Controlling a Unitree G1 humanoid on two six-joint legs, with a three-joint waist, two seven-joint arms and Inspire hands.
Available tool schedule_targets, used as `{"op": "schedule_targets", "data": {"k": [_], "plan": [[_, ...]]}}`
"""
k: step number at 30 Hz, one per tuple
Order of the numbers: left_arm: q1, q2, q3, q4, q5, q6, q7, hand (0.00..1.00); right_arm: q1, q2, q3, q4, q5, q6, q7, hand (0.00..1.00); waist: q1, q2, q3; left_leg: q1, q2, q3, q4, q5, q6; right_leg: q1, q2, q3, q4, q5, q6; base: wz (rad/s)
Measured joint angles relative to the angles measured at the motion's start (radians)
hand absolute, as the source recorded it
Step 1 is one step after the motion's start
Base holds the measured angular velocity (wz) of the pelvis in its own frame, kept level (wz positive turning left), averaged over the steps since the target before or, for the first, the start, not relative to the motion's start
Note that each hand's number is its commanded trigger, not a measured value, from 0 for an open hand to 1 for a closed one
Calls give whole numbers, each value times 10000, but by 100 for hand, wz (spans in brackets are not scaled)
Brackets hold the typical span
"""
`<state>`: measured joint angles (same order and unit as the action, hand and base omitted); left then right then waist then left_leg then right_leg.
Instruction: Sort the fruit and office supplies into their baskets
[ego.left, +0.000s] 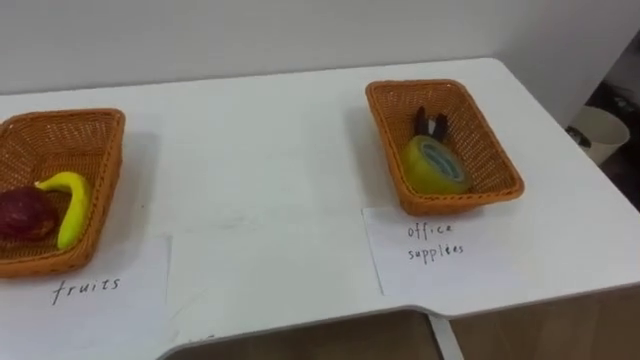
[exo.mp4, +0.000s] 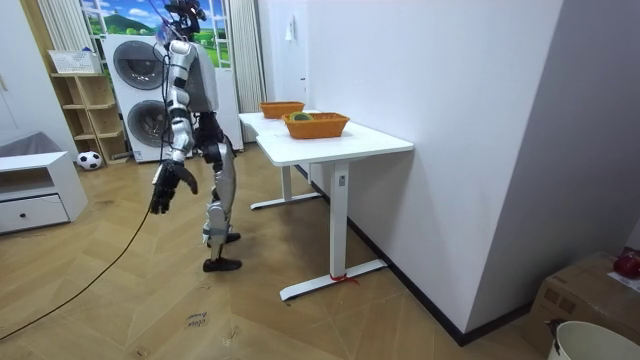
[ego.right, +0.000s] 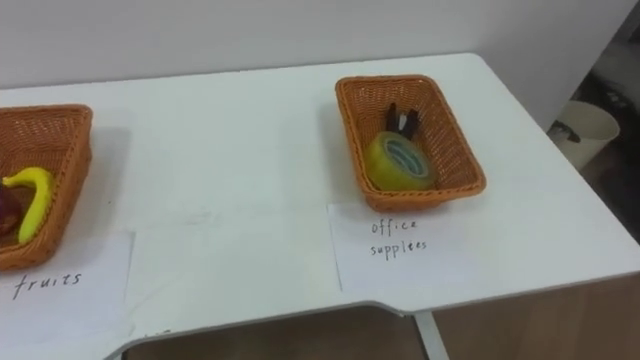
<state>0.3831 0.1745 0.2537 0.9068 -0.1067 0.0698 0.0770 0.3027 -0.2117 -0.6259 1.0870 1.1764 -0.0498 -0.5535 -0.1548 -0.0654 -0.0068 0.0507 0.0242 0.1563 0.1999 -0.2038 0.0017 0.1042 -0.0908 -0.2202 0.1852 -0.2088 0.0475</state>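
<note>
**Fruit.** One yellow banana (ego.left: 68, 203), curved and unblemished, lies on the right side of the floor of the fruit basket (ego.left: 70, 135) at the left edge of the frame. Its stem end points toward the upper left. One dark red round fruit (ego.left: 22, 215) with a dull skin lies just beside it on the left, and the two appear to touch.

**Office supplies.** One roll of tape (ego.left: 436, 166), yellow-green with a pale blue-green inner ring, lies tilted in the near half of the office basket (ego.left: 462, 199) at the upper right of the frame. One small dark item (ego.left: 432, 124), black with pale tips and too small to name, lies behind the roll toward the back wall of the basket.

**Baskets.** Two rectangular orange-brown woven baskets stand well apart on the white tabletop (ego.left: 260, 170).

**Labels.** Two white sheets of paper lie flat, one in front of each basket. The left sheet is handwritten "fruits" (ego.left: 88, 288) and the right one "office supplies" (ego.left: 435, 243).

**Surroundings.** A pale waste bin (ego.left: 600, 130) stands on the floor beyond the table's right end.

**Robot.** It stands on the wooden floor at the room view's left, apart from the table. Its right hand (exo.mp4: 168, 188) hangs low at its side with the fingers loose and spread, holding nothing. Stacked washing machines (exo.mp4: 145, 90) stand behind it.
</note>
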Motion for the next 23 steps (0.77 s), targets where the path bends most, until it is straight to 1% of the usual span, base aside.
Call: {"op": "schedule_targets", "data": {"k": [2, 3, 4, 5, 6, 7, 8, 9, 10, 11, 12, 14, 16, 17, 18, 19, 21, 22, 23], "plan": [[19, -140, 5, 390, 141, 34, -9, 0, -105, 402, 470, 734, -386, 310, 984, 0, 57, 18, -4, 43, -37, -97, -7, -27, 15, 173, -27, -120, -2, -16, 29, 16], [6, -167, 3, 487, 191, 35, -10, 0, -86, 495, 639, 855, -585, 371, 1213, 0, 123, 40, 0, 100, -40, -98, 5, -34, 11, 176, -27, -110, -10, -19, 33, 5], [2, -233, -7, 640, 348, 46, -6, 0, -94, 638, 1051, 1081, -1151, 530, 1675, 0, 273, 90, 3, 184, -41, -100, 10, -79, 0, 265, -16, -56, -22, -21, 36, -3], [7, -294, -29, 761, 429, 55, 2, 0, -150, 666, 1595, 1284, -1721, 732, 2109, 0, 384, 165, 9, 240, -39, -174, 6, -119, -7, 357, -7, -36, -25, -24, 39, -4], [-31, -315, -35, 837, 509, 67, 7, 0, -205, 666, 1886, 1351, -1975, 799, 2328, 0, 456, 196, 11, 262, -39, -182, 2, -133, -7, 372, -6, -48, -27, -24, 40, 0], [-95, -349, -80, 897, 629, 129, 65, 0, -322, 659, 2448, 1438, -2740, 952, 2720, 0, 546, 260, 7, 300, -38, -202, 0, -163, -10, 385, -6, -96, -42, -27, 45, 7], [-145, -367, -265, 909, 732, 164, 140, 0, -426, 658, 2942, 1510, -3730, 994, 3128, 0, 550, 310, 12, 287, -39, -250, 7, -180, -13, 427, -7, -228, -77, -26, 46, 12], [-190, -373, -458, 963, 796, 192, 208, 0, -640, 656, 3468, 1487, -4606, 1066, 3529, 0, 643, 328, 18, 288, -48, -301, -15, -186, -20, 525, -3, -354, -183, -25, 47, 12], [-232, -375, -544, 966, 848, 211, 215, 0, -733, 657, 3770, 1484, -5153, 1105, 3715, 0, 724, 344, 15, 298, -38, -309, -17, -189, -25, 530, 4, -378, -176, -25, 46, 9], [-353, -381, -708, 961, 1059, 214, 214, 0, -921, 660, 4346, 1460, -6458, 1179, 4012, 0, 870, 355, 14, 304, -21, -316, -8, -194, -35, 543, 21, -418, -164, -25, 45, 6], [-437, -402, -740, 957, 1221, 218, 207, 0, -1002, 660, 4628, 1350, -7176, 1203, 4149, 0, 962, 362, 18, 287, -18, -332, -5, -194, -38, 539, 28, -437, -163, -25, 45, 5], [-835, -422, -1047, 956, 1591, 217, 215, 0, -1414, 599, 5540, 890, -9692, 1288, 4555, 0, 1363, 376, 56, 243, -12, -387, 23, -196, -46, 521, 37, -465, -176, -24, 43, 4], [-1067, -418, -1386, 943, 1638, 203, 214, 0, -1820, 569, 6131, 529, -10981, 1313, 4696, 0, 1575, 365, 60, 168, -22, -474, 70, -197, -45, 510, 24, -591, -170, -24, 43, 13], [-1221, -411, -1512, 941, 1641, 164, 229, 0, -2100, 569, 6492, 448, -11330, 1291, 4775, 0, 1646, 315, 85, 108, -38, -530, 106, -196, -44, 504, 17, -670, -179, -24, 43, 24], [-1298, -390, -1538, 940, 1667, 132, 274, 0, -2382, 604, 6659, 443, -11445, 1281, 4907, 0, 1707, 288, 109, 80, -41, -587, 185, -195, -45, 526, 17, -757, -186, -24, 43, 22], [-1296, -389, -1545, 940, 1675, 123, 288, 0, -2492, 619, 6723, 427, -11463, 1251, 4971, 0, 1722, 283, 110, 59, -44, -625, 209, -196, -45, 534, 17, -809, -187, -24, 43, 22], [-1290, -391, -1572, 934, 1695, 105, 297, 0, -2578, 631, 6831, 321, -11477, 1072, 5161, 0, 1784, 265, 108, -27, -65, -763, 228, -196, -44, 535, 17, -876, -185, -23, 44, 23], [-1297, -389, -1572, 928, 1789, 97, 313, 0, -2583, 641, 6837, 307, -11471, 995, 5265, 0, 1807, 293, 101, -64, -73, -845, 241, -195, -43, 554, 18, -884, -183, -23, 44, 26], [-1294, -393, -1574, 891, 1876, 94, 346, 0, -2547, 646, 6851, 339, -11456, 943, 5332, 0, 1812, 214, 120, -70, -93, -925, 246, -194, -42, 579, 14, -878, -183, -23, 45, 20]]}}
